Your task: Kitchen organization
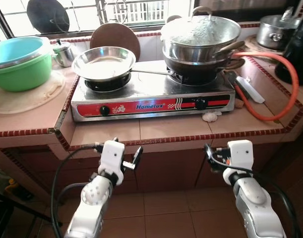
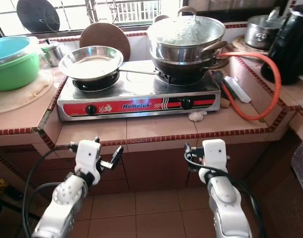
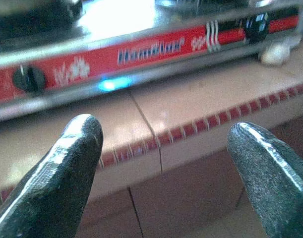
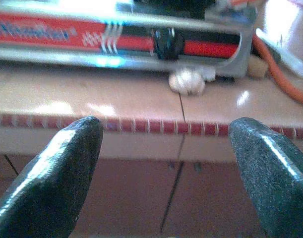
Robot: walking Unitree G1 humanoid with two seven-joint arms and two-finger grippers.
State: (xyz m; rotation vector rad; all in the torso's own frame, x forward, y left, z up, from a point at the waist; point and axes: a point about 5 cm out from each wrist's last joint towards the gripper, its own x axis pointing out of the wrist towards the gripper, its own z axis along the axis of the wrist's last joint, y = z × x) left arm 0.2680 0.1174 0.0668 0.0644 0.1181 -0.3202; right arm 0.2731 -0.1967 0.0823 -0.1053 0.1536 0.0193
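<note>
A steel two-burner stove (image 1: 151, 104) with a red front panel stands on the tiled counter (image 1: 156, 130). An empty steel frying pan (image 1: 104, 62) rests on its left burner. Stacked lidded pots (image 1: 201, 37) sit on the right burner. A garlic bulb (image 1: 210, 116) lies on the counter by the stove's front right corner. My left gripper (image 3: 163, 128) is open and empty, held below the counter's front edge and facing the middle of the stove's front. My right gripper (image 4: 166, 124) is also open and empty, below the edge and facing the garlic (image 4: 187, 81).
A green basin (image 1: 20, 64) holding a blue one sits at the left. A knife (image 1: 248, 89) and an orange gas hose (image 1: 285, 99) lie right of the stove. A black kettle (image 1: 297, 49) and a steel pot (image 1: 275, 29) stand at the back right. Brown floor tiles lie below.
</note>
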